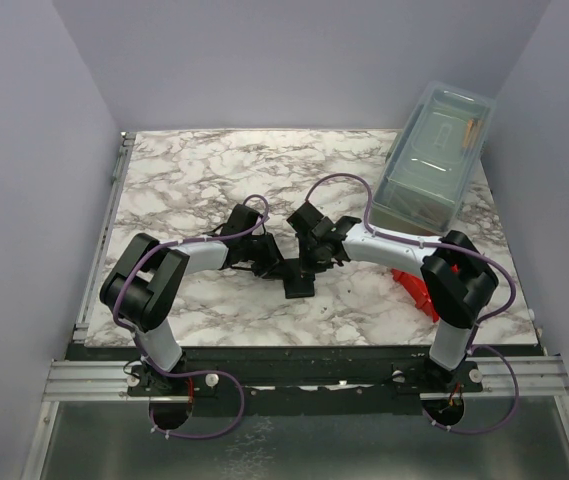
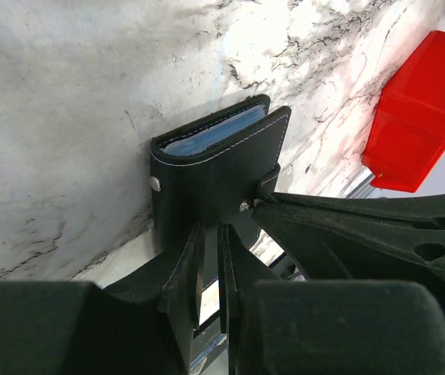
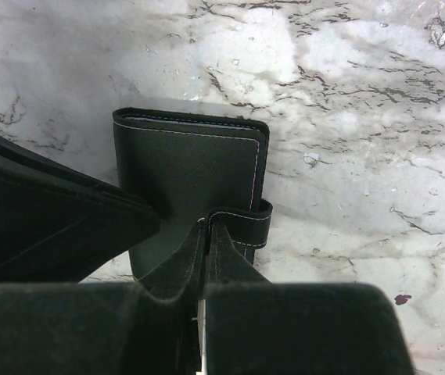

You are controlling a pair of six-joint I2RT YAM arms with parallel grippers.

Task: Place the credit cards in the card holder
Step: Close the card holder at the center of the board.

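1. The flat black rectangular card holder lies folded at the middle of the white marble tabletop.
2. The left pincer clamps its edge; the right pincer is clenched on its strap.
3. No credit cards are in view; loading appears outstanding.

A white marble-patterned table with grey veining is enclosed by plain lavender walls. A clear lidded box is set at the far right corner of the table, with tan items dimly seen through its lid. A red bin is partly seen nearer along the right side, and a metal rail is fixed along the near edge.
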